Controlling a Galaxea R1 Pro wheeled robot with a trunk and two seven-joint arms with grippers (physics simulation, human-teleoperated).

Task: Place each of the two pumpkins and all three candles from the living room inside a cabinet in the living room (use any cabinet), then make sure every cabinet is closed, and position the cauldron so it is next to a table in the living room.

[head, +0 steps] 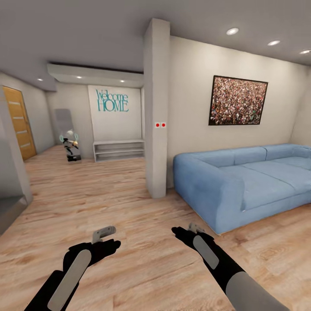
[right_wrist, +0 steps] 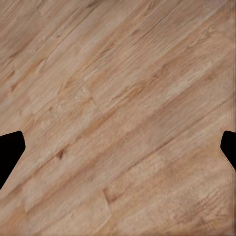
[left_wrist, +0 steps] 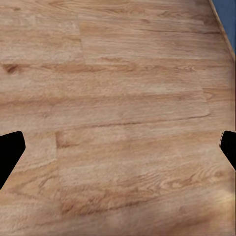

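Head view: both arms held low over bare wood floor, no load carried

Head view is taken up by a living room with a wooden plank floor (head: 129,203). A blue sofa (head: 246,181) is set against the right-hand wall, under a framed picture (head: 238,100). A grey pillar (head: 156,108) is seen just left of the sofa. Farther back, a low white shelf unit (head: 119,150) is placed under a "Welcome HOME" sign (head: 112,100), and an orange door (head: 19,122) is seen at the far left.

The left gripper (left_wrist: 118,152) and the right gripper (right_wrist: 118,152) are held low above the floor, well apart from each other. In each wrist view the fingertips (left_wrist: 10,152) are spread wide, with nothing between them. None of the task's objects can be made out.
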